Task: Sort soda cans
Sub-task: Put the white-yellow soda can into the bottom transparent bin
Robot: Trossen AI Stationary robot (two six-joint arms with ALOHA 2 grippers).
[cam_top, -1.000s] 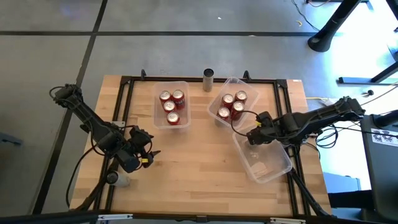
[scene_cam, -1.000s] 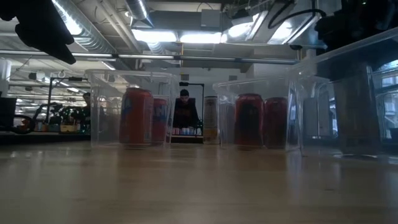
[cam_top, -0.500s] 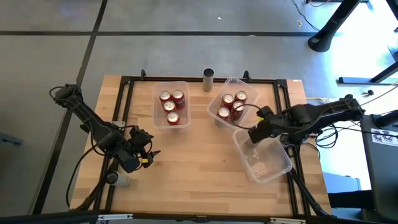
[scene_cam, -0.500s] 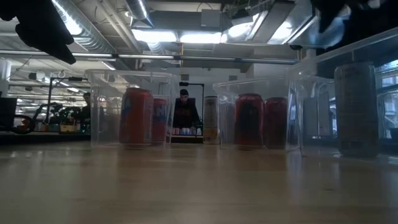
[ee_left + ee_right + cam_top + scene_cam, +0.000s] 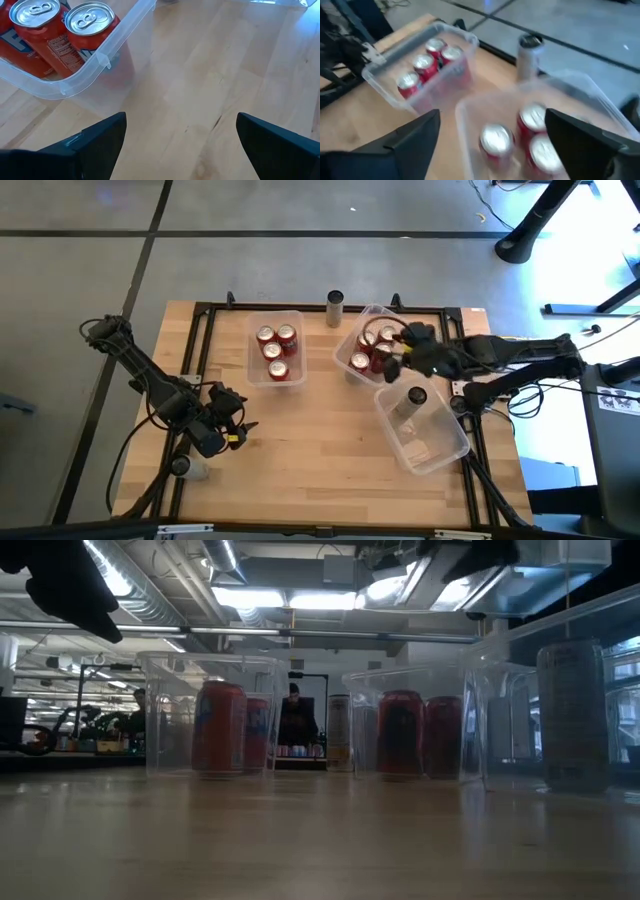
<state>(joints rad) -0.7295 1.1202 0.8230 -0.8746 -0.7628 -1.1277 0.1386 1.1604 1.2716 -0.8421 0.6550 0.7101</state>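
Note:
Three clear bins stand on the wooden table. The left bin [image 5: 250, 360] holds four red cans [image 5: 276, 348]. The middle bin [image 5: 345, 345] holds several red cans [image 5: 520, 130]. The right bin [image 5: 440, 445] holds one grey can [image 5: 415, 398], upright on its base [image 5: 572, 715]. Another grey can [image 5: 335, 307] stands at the table's far edge. My right gripper [image 5: 393, 355] hangs open above the middle bin's cans [image 5: 492, 155] and touches nothing. My left gripper [image 5: 228, 430] waits open near the table's left side, above bare wood beside the left bin [image 5: 180, 150].
A black frame [image 5: 200, 330] runs round the table's edges. A small grey cylinder [image 5: 180, 467] stands at the table's left near corner beside the left arm. Bare wood [image 5: 320, 440] spans the table's near middle. Beyond the far edge a person [image 5: 295, 720] shows in the room.
My right gripper has come up off the grey can in the right bin and moved toward the far edge, over the middle bin's red cans. The grey can stays upright in the right bin.

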